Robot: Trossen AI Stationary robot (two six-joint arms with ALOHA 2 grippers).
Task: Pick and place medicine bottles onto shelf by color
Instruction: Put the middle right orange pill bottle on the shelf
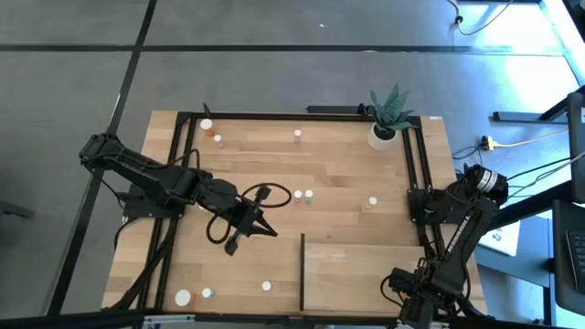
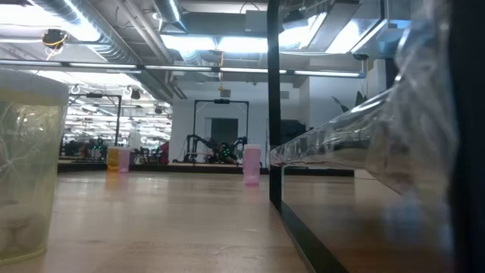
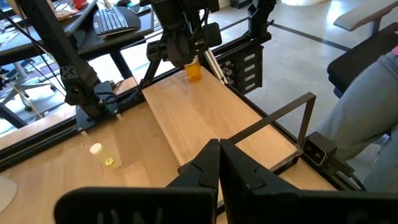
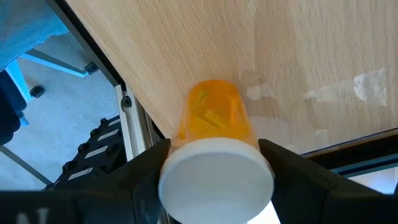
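Table (image 1: 274,164): light plank top in a black frame, both arms over it.

Shelf (image 1: 366,274): light-wood panel with a dark upright edge, directly under the right pincer and just ahead of the left pincer's tips.

Left pincer (image 1: 265,227): out over mid-table, fingers (image 3: 208,168) pressed together, nothing between them.

Right pincer (image 4: 214,155): at the shelf's outer corner, fingers spread on either side of the white cap of an orange bottle (image 4: 214,115) and clamped on it. The bottle hangs body-down, just above or touching the shelf; contact cannot be told.

Loose bottles: a pink and a blue-green one just beyond the left pincer, a yellowish one (image 1: 372,202) between the two pincers, others well apart along the table's edges.
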